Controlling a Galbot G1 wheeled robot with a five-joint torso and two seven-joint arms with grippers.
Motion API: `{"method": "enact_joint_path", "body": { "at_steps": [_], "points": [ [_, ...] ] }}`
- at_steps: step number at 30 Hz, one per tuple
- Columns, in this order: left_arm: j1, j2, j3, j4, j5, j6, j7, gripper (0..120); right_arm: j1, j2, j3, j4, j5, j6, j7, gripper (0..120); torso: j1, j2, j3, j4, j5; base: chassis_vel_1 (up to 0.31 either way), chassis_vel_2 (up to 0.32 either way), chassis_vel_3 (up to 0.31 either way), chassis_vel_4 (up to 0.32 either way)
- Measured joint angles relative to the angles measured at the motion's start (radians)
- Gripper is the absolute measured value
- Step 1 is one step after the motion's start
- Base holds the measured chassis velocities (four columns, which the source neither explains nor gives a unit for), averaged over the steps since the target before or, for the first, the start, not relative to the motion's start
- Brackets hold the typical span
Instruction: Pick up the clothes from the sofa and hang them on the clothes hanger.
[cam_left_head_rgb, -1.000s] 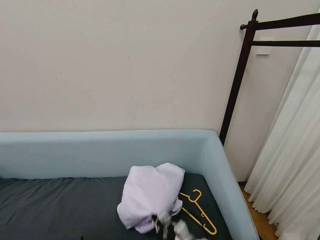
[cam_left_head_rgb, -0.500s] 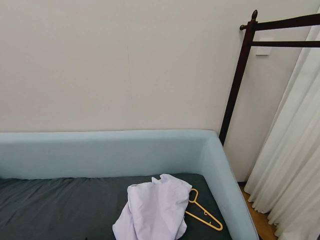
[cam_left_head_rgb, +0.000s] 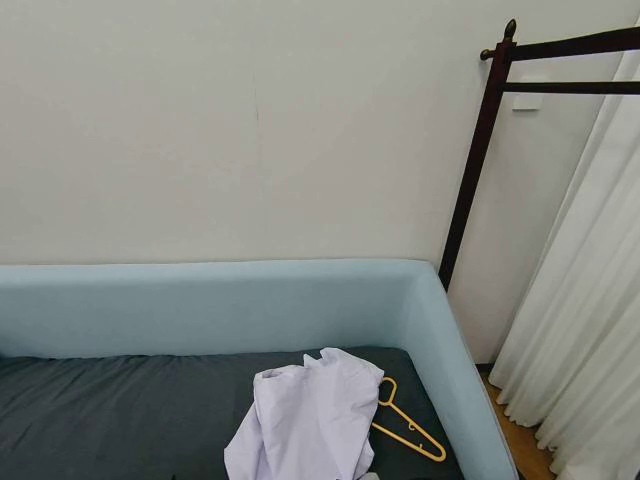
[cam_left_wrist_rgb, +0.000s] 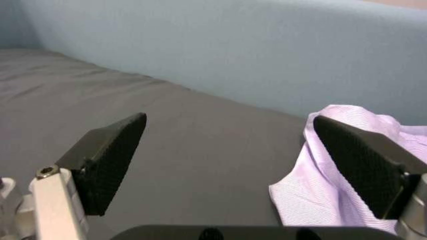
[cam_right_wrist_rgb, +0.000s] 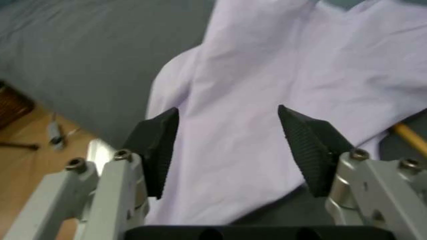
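A pale lilac shirt (cam_left_head_rgb: 308, 425) lies crumpled on the dark grey seat of the sofa (cam_left_head_rgb: 120, 410), close to its right armrest. A yellow hanger (cam_left_head_rgb: 405, 424) lies on the seat, partly under the shirt's right side. In the right wrist view my right gripper (cam_right_wrist_rgb: 230, 142) hovers just above the shirt (cam_right_wrist_rgb: 280, 100), fingers open, nothing between them. My left gripper (cam_left_wrist_rgb: 233, 160) stands open over the bare seat, with the shirt (cam_left_wrist_rgb: 327, 175) beside one finger. A dark wooden clothes rack (cam_left_head_rgb: 480, 150) stands behind the sofa's right end.
The sofa has a light blue backrest (cam_left_head_rgb: 200, 305) and armrest (cam_left_head_rgb: 455, 390). White curtains (cam_left_head_rgb: 585, 300) hang at the right beside the rack. A strip of wooden floor (cam_right_wrist_rgb: 27, 130) appears past the seat's front edge in the right wrist view.
The shirt has been pulled forward and spread out from its folded heap. The hanger lies more covered. The gripper seen at the picture's lower edge a second ago has dropped out of the head view.
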Motion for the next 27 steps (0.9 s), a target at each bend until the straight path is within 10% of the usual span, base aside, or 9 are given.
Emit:
{"method": "enact_joint_path", "body": {
  "at_steps": [11, 27],
  "points": [
    [0.020, -0.002, 0.002, -0.008, 0.025, 0.001, 0.000, 99, 0.532, 0.241, -0.085, -0.625, 0.097, -0.048, 0.019, 100, 0.000, 0.000, 0.000, 0.0007, -0.0001, 0.000, 0.000, 0.000, 0.000],
    [0.023, 0.005, -0.009, 0.007, 0.023, 0.001, -0.001, 99, 0.593, 0.488, -0.105, -1.044, -0.154, 0.031, -0.061, 98, 0.000, 0.000, 0.000, 0.0002, -0.0002, 0.000, 0.000, 0.000, 0.000]
  ]
}}
